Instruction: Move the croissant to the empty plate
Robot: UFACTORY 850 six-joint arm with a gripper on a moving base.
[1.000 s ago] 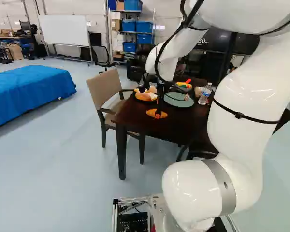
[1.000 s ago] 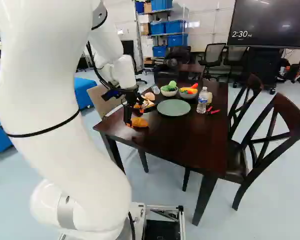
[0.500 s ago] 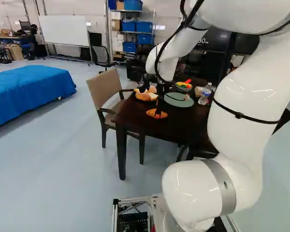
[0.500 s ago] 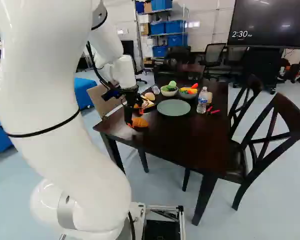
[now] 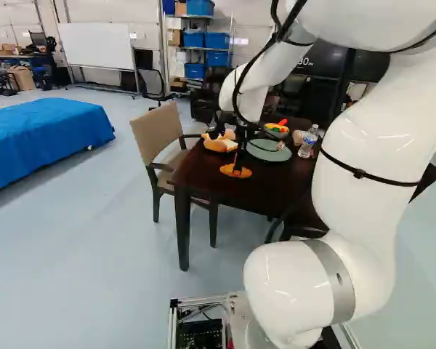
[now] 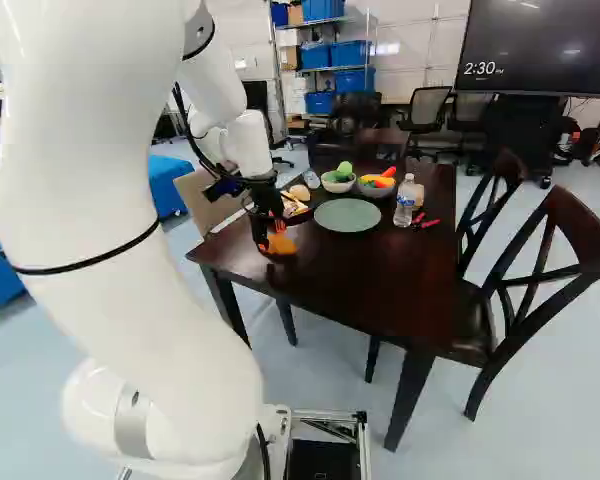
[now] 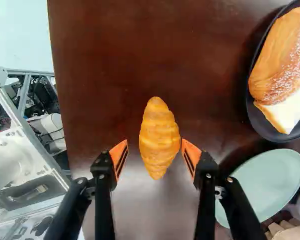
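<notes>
In the right base view my gripper (image 6: 269, 236) is down at the table's near left corner, over the orange-brown croissant (image 6: 282, 246). The wrist view shows the gripper (image 7: 154, 142) open, its orange pads on either side of the croissant (image 7: 160, 135), which lies on the dark wood. One pad stands very close to the croissant or against it; a gap shows at the other. A round pale green plate (image 6: 347, 215), bare on top, lies farther along the table; the wrist view shows this plate (image 7: 265, 182) beside the gripper.
Beside the green plate is a black plate (image 7: 264, 129) with bread (image 7: 280, 65). Two bowls, one holding a green item (image 6: 337, 176), the other colourful pieces (image 6: 378, 182), stand behind, near a water bottle (image 6: 405, 200). A beige chair (image 5: 158, 138) and dark chairs (image 6: 550, 270) flank the table (image 6: 380, 290).
The gripper's fingers have drawn closer together around the croissant. The arm has hardly shifted, and the base and the plates stand as before.
</notes>
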